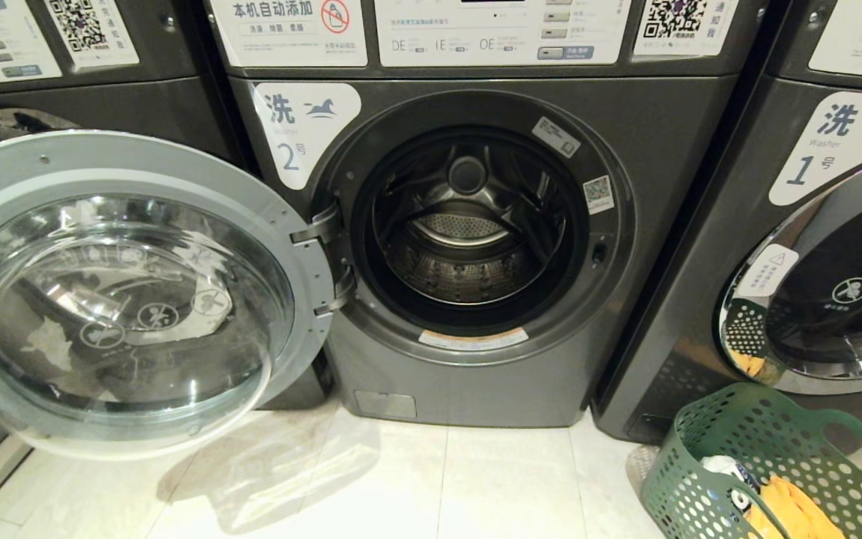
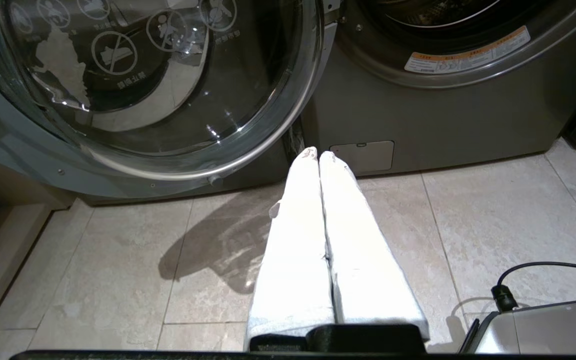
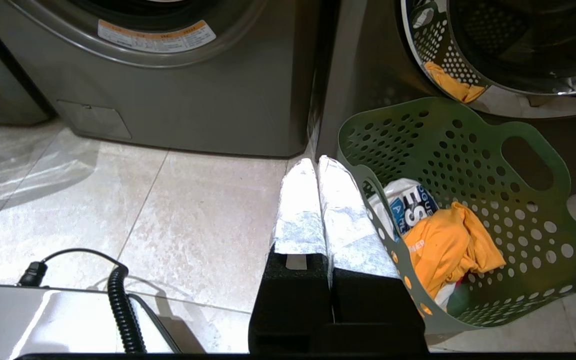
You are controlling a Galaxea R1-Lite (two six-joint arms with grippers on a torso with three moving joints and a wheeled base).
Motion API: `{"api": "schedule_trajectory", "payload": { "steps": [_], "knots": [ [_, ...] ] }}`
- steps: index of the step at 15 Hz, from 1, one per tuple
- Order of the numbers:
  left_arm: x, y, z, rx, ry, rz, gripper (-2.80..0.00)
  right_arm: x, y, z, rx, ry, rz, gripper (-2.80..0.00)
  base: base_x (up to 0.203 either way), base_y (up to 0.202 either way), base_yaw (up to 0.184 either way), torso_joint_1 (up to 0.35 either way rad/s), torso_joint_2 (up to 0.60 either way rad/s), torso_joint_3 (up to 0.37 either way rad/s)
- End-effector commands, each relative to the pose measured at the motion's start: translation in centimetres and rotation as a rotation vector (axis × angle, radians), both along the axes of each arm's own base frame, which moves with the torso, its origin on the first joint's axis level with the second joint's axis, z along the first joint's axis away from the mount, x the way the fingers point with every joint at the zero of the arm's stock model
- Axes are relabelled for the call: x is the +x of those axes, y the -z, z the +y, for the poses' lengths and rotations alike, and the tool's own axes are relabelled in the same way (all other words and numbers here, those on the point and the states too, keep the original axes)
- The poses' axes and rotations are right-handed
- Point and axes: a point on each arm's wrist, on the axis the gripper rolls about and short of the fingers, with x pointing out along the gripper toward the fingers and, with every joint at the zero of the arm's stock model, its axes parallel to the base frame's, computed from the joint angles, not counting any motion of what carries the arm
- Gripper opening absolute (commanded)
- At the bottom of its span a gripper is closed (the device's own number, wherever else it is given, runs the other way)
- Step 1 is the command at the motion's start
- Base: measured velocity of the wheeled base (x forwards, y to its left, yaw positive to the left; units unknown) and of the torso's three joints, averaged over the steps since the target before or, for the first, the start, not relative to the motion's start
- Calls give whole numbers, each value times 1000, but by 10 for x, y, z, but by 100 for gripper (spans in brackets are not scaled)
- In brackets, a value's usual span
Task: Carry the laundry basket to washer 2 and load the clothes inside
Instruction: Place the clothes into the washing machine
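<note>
Washer 2 (image 1: 648, 150), dark grey with a white horse label reading 2 (image 1: 304, 131), stands straight ahead with its drum (image 1: 468, 224) empty. Its round glass door (image 1: 124, 292) hangs swung open to the left. The dark green perforated laundry basket (image 1: 775, 442) sits on the floor at the lower right, in front of washer 1, holding clothes: an orange garment (image 3: 448, 245) and a white printed one (image 3: 408, 205). My right gripper (image 3: 317, 161) is shut and empty, just beside the laundry basket's (image 3: 543, 220) rim. My left gripper (image 2: 318, 152) is shut and empty, low over the floor near the door's lower edge (image 2: 168, 165).
Washer 1 (image 1: 835, 150) stands to the right with its door closed, and another grey washer (image 1: 64, 82) is behind the open door on the left. The floor is pale tile (image 1: 401, 486). A low step or ledge (image 2: 3, 250) runs along the far left.
</note>
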Motion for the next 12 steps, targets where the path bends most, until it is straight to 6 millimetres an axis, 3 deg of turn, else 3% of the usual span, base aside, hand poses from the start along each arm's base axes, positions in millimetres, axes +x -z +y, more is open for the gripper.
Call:
{"api": "schedule_trajectory", "payload": {
  "steps": [1,12],
  "knots": [
    [0,0,0,1,0,0,-280,0,0,0,-1,-1,2,-280,0,0,0,1,6,-185],
    [0,0,0,-7,-2,-1,-280,0,0,0,-2,-2,2,-280,0,0,0,3,3,-193]
  ]
}}
